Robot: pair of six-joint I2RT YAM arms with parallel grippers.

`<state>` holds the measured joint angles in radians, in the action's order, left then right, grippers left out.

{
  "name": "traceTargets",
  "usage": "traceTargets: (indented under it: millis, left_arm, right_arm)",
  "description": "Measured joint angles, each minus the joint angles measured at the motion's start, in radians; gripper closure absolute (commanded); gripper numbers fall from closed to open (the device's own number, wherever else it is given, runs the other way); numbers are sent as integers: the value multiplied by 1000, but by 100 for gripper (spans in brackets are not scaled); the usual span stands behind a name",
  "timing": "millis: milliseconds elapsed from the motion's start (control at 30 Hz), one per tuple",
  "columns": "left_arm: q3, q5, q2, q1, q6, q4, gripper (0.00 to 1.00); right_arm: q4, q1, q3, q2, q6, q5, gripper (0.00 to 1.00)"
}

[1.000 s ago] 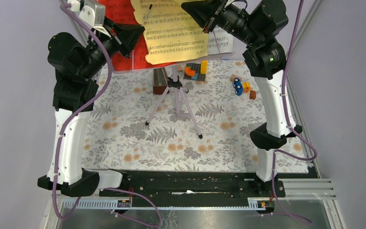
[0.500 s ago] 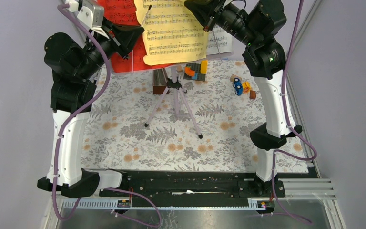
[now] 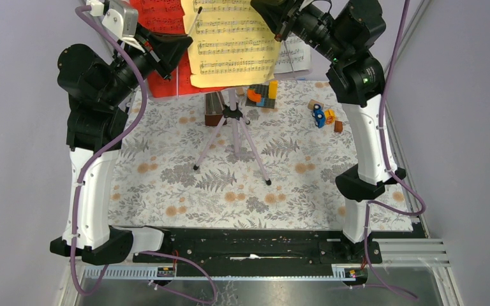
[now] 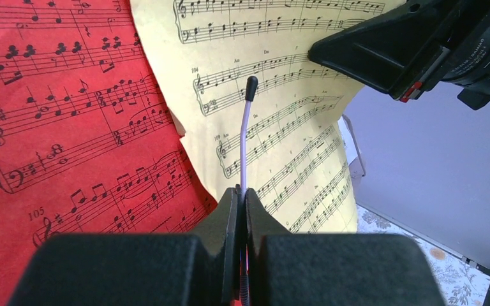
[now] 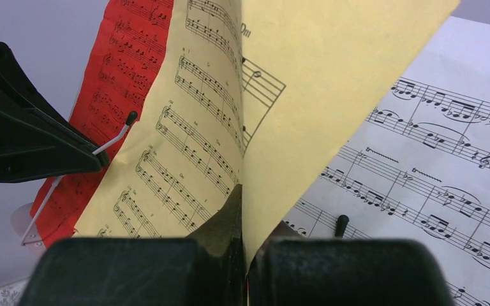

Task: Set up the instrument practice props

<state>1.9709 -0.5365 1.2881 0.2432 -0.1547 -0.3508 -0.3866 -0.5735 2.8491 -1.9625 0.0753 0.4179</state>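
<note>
Pages are your job now. Your right gripper [image 5: 245, 191] pinches the yellow page [image 5: 178, 127] high beside the red page [image 4: 70, 127]; your left gripper [image 4: 242, 192] pinches the stand's thin wire arm [image 4: 245, 143]. Next, probably tuck yellow under it.

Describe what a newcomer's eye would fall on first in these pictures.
Most striking is the yellow sheet-music page at the far edge, pinched by the right gripper, beside the red page. The left gripper clamps a thin lilac rod in front of the yellow page. Beneath stands the lilac tripod on the floral cloth.
</note>
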Motion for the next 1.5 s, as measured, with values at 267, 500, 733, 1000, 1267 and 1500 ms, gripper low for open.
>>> traceTargets:
  millis: [267,500,733,1000,1267,1500]
  left_arm:
    - [0,-8,0,-1,0,1,100]
    - [0,-16,0,-5,-2,1,100]
    - [0,-25,0,-10,-10,5,100]
    - [0,-36,0,-16,-20,8,100]
    - [0,-44,0,-20,-30,9,100]
    - [0,-47,0,-24,-31,9,100]
  right_arm:
    - [-13,0,0,18,16,-8,100]
    - [-9,0,0,20,-23,23,100]
    - [45,0,0,11,-101,83,100]
    - [94,-18,0,-16,-156,121,100]
    - [131,-50,11,-51,-174,133,100]
    - [159,-72,27,-79,-182,143,100]
